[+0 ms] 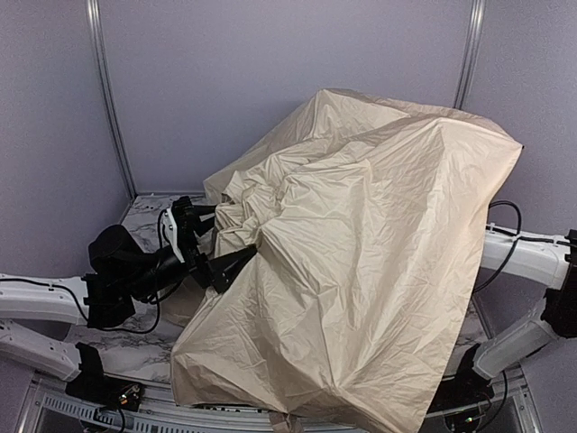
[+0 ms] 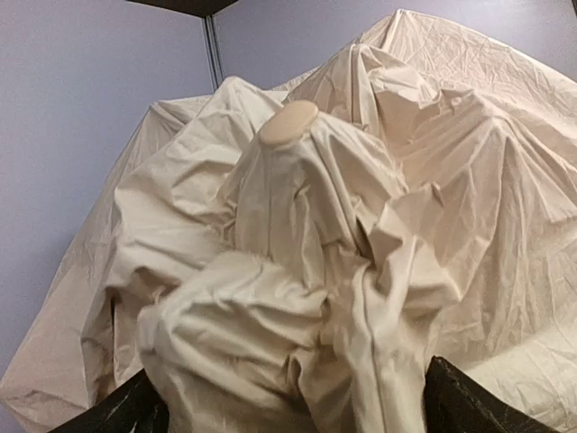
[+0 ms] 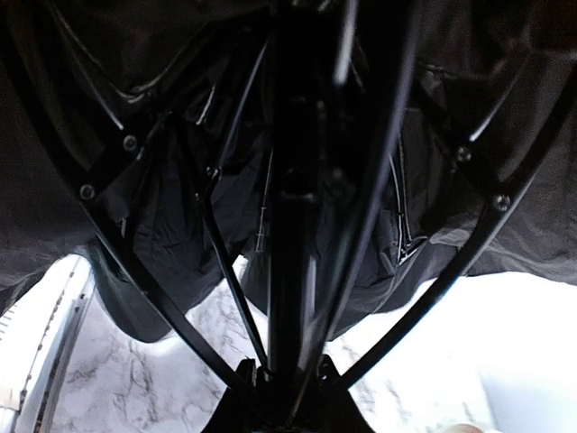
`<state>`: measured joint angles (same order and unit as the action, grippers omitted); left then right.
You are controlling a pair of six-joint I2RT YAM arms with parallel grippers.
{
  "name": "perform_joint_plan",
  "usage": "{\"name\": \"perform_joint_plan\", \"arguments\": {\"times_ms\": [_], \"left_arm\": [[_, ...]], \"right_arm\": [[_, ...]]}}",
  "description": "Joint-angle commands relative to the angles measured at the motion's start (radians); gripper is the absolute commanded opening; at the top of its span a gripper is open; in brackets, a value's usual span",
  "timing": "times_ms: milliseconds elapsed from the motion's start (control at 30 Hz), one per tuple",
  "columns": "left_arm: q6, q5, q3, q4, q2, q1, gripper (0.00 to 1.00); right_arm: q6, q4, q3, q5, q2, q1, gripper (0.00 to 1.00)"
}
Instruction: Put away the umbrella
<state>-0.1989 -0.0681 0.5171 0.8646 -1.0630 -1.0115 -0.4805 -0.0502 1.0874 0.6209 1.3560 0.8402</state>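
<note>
The umbrella (image 1: 361, 262) is spread as a big crumpled cream-beige canopy over most of the table. My left gripper (image 1: 212, 239) is open at the canopy's left side. Its black fingers (image 2: 135, 410) stand wide apart on either side of bunched fabric (image 2: 270, 334). The round tan top cap (image 2: 288, 122) pokes up just beyond. In the top view the canopy hides my right gripper. In the right wrist view the right gripper (image 3: 287, 397) is under the canopy, shut on the umbrella's dark shaft (image 3: 293, 253), with black ribs (image 3: 162, 307) fanning out around it.
White marble tabletop (image 1: 135, 347) shows at the left and under the canopy (image 3: 117, 379). Purple walls with metal uprights (image 1: 108, 99) close in the back and sides. The right arm's white link (image 1: 527, 257) runs in from the right edge.
</note>
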Motion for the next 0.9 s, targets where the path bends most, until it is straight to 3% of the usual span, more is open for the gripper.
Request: {"name": "perform_joint_plan", "arguments": {"times_ms": [0, 100, 267, 367, 500, 600, 667, 733, 867], "left_arm": [[0.040, -0.084, 0.085, 0.116, -0.106, 0.007, 0.95], [0.056, -0.087, 0.104, 0.145, -0.155, 0.008, 0.87], [0.065, -0.076, 0.120, 0.163, -0.177, 0.007, 0.58], [0.083, -0.080, 0.113, 0.163, -0.162, 0.008, 0.46], [0.104, -0.046, 0.076, 0.152, -0.114, 0.012, 0.27], [0.109, 0.006, 0.057, 0.091, -0.071, 0.019, 0.14], [0.109, 0.046, 0.048, 0.035, -0.047, 0.023, 0.09], [0.108, 0.094, 0.032, -0.010, -0.011, 0.031, 0.08], [0.084, 0.192, 0.009, -0.125, 0.063, 0.060, 0.08]], "right_arm": [[0.053, -0.137, 0.036, 0.064, 0.075, 0.061, 0.00], [0.077, -0.181, 0.048, 0.108, 0.125, 0.079, 0.00], [0.123, -0.267, 0.030, 0.159, 0.170, 0.090, 0.01], [0.109, -0.249, 0.024, 0.131, 0.189, 0.091, 0.15], [0.125, -0.301, -0.057, 0.050, 0.172, 0.078, 0.53], [0.182, -0.363, -0.148, 0.014, 0.155, 0.036, 0.69], [0.232, -0.411, -0.205, 0.002, 0.143, -0.012, 0.78], [0.277, -0.452, -0.267, -0.033, 0.128, -0.078, 0.97], [0.355, -0.549, -0.409, -0.177, 0.064, -0.225, 1.00]]}}
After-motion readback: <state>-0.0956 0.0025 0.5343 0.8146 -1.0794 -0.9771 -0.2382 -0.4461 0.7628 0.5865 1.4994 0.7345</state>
